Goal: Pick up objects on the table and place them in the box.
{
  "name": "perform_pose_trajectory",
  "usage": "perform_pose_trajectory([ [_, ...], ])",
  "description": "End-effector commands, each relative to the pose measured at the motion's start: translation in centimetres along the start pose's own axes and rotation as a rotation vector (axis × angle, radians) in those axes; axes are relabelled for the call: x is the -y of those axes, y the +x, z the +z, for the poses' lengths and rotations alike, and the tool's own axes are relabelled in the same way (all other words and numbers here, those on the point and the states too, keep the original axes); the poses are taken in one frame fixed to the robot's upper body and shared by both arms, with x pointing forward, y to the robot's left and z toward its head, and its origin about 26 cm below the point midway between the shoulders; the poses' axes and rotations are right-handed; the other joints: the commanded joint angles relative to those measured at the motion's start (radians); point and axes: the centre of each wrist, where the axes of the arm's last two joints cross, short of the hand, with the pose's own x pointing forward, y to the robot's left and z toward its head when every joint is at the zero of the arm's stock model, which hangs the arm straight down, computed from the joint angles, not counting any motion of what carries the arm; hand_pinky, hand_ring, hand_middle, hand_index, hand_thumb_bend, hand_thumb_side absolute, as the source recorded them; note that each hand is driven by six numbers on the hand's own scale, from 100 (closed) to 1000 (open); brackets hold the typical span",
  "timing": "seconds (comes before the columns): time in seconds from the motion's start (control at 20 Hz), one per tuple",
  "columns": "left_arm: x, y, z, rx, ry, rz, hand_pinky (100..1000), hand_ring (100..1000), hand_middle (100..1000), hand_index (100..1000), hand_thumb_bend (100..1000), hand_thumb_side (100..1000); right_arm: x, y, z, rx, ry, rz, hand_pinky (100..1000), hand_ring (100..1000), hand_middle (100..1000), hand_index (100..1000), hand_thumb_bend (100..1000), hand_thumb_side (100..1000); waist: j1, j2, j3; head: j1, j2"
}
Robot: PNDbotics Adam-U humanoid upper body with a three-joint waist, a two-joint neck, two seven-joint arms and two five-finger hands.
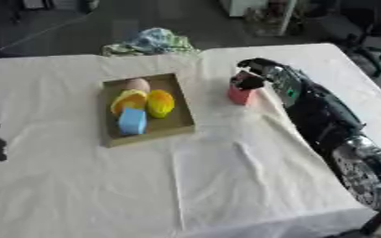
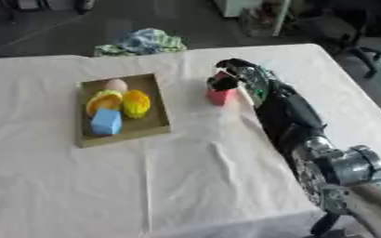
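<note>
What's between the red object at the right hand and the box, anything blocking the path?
Nothing visible. The right hand is open over the red object, which stands on the white cloth. Only bare, wrinkled cloth lies between it and the box. The box already holds several items, with free floor near its front corner.

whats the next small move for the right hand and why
Probably close the fingers on the red block. The right hand seems open round its top while it sits on the cloth, right of the box. The box already holds other pieces, so raising it once gripped should let it clear the box wall on the way over.
</note>
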Motion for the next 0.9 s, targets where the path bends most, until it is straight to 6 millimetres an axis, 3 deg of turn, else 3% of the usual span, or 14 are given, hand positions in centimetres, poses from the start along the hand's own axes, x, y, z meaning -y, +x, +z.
perform_pose_trajectory([
  [0.05,-0.5,0.45,-0.11,0.013,0.001,-0.019,733,551,578,802,100,932,0.95,-1.01,0.41,-0.02,0.005,0.011,944,965,966,1000,178,589,0.009,-0.008,-0.003,-0.002,0.004],
  [0.2,-0.51,0.45,-0.11,0.013,0.002,-0.019,733,551,578,802,100,932,0.84,-1.11,0.42,0.003,0.008,-0.029,937,955,954,1000,172,702,0.009,-0.008,-0.004,-0.003,0.004],
  [0.9,-0.53,0.38,-0.06,0.01,0.002,-0.02,734,551,578,802,100,933,0.15,-1.67,0.37,0.059,0.047,-0.183,913,928,927,1000,117,893,0.01,-0.007,-0.007,-0.005,0.004],
])
